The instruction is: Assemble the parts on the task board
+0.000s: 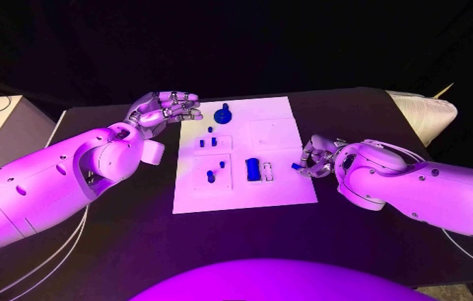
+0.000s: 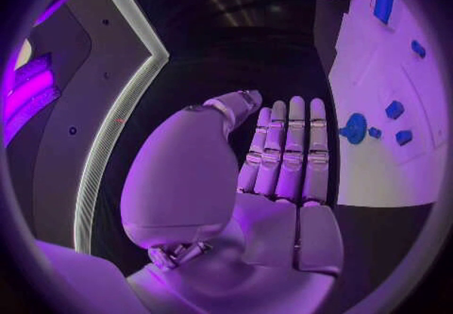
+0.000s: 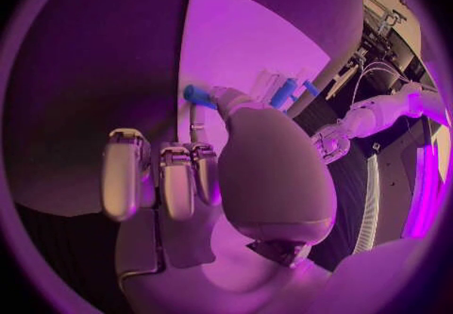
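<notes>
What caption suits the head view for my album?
Right hand holds a small blue part at the white board's edge; left hand waits open.

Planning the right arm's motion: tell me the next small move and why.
Probably carry the right hand a little inward over the task board. It pinches a small blue part at the board's right edge, and the other blue pieces sit further in. The left hand holds nothing beside the board.
</notes>
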Action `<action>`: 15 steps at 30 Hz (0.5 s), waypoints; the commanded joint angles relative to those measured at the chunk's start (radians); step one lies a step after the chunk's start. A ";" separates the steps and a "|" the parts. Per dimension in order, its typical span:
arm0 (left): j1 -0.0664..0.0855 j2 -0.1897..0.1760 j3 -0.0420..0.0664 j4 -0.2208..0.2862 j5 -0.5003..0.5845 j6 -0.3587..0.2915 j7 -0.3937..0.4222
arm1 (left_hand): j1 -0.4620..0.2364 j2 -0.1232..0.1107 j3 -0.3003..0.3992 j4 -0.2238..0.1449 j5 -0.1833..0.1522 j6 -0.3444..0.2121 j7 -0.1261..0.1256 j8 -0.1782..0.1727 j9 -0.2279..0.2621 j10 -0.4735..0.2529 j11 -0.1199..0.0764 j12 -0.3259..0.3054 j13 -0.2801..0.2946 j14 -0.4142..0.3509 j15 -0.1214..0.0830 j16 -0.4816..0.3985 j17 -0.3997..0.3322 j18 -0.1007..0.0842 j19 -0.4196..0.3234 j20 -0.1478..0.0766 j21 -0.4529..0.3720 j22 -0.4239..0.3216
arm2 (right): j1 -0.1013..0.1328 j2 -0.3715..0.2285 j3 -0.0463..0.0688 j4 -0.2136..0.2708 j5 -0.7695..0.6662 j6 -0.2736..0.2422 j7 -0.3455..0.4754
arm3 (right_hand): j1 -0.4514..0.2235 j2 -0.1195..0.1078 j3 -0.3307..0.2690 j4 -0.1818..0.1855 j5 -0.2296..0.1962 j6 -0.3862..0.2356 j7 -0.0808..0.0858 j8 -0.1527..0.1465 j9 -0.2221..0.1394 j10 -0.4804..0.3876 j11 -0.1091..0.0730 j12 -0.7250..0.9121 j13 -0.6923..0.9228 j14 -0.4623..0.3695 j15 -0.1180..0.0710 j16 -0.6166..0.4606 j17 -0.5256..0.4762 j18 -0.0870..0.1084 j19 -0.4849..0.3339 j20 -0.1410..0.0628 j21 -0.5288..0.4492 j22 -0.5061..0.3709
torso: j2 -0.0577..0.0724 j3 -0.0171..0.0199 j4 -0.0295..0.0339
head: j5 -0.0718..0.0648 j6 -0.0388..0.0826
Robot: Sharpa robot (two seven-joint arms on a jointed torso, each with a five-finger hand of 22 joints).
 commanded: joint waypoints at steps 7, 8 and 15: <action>-0.001 -0.001 0.001 0.003 0.004 0.013 0.004 | -0.003 0.009 0.000 0.010 0.005 0.000 0.006 -0.003 -0.002 0.002 0.007 -0.004 0.000 0.005 0.001 -0.006 0.003 0.004 0.005 0.000 -0.006 -0.004 | 0.005 -0.006 -0.003 0.057 0.090 -0.068 0.016 | -0.038 -0.012 0.024 0.001 0.014 0.016 -0.004 0.012 0.015 0.093 -0.010 0.007 0.248 0.106 -0.008 0.004 0.263 -0.022 0.074 -0.006 0.011 0.190 | 0.001 0.0008 0.0009 | -0.001 0.000; -0.001 -0.001 0.001 0.004 0.004 0.013 0.004 | -0.004 0.009 0.000 0.011 0.005 0.000 0.006 -0.003 -0.002 0.002 0.007 -0.004 0.000 0.006 0.001 -0.006 0.003 0.004 0.005 0.000 -0.007 -0.005 | 0.007 -0.003 -0.003 0.063 0.105 -0.074 0.019 | -0.044 -0.011 0.027 0.003 0.014 0.017 -0.004 0.012 0.015 0.093 -0.010 0.008 0.248 0.106 -0.008 0.004 0.263 -0.022 0.074 -0.006 0.012 0.190 | 0.002 0.0010 0.0010 | -0.001 0.000; -0.001 -0.001 0.001 0.005 0.005 0.015 0.002 | -0.009 0.011 -0.001 0.017 0.005 0.000 0.006 -0.003 -0.002 0.001 0.007 -0.004 0.000 0.007 0.002 -0.009 0.005 0.004 0.006 0.001 -0.011 -0.007 | 0.011 0.031 -0.002 0.057 0.157 -0.083 0.028 | -0.072 -0.006 0.038 0.009 0.005 0.018 -0.005 0.012 0.018 0.094 -0.011 0.009 0.249 0.106 -0.009 0.004 0.263 -0.022 0.074 -0.007 0.012 0.191 | 0.001 0.0000 0.0014 | -0.004 0.000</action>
